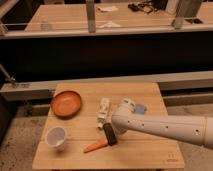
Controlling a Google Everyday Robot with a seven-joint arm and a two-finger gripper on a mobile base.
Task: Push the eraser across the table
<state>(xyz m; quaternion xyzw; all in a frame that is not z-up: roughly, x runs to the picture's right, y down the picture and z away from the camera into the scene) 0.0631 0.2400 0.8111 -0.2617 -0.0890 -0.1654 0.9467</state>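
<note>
The small square table (145, 152) with a light wooden plank top fills the lower middle of the camera view. A dark block, the eraser (109, 135), lies near the table's middle front, touching the end of an orange carrot-like piece (95, 146). My gripper (114, 128) is at the end of the white arm (165, 129) that reaches in from the right. It sits low over the table, right against the eraser's right side. The arm's end hides the fingers.
An orange bowl (66, 103) stands at the back left and a white cup (56, 138) at the front left. A small white bottle (103, 111) lies behind the eraser. A blue object (139, 108) lies behind the arm. A longer wooden bench (100, 17) with metal posts stands behind.
</note>
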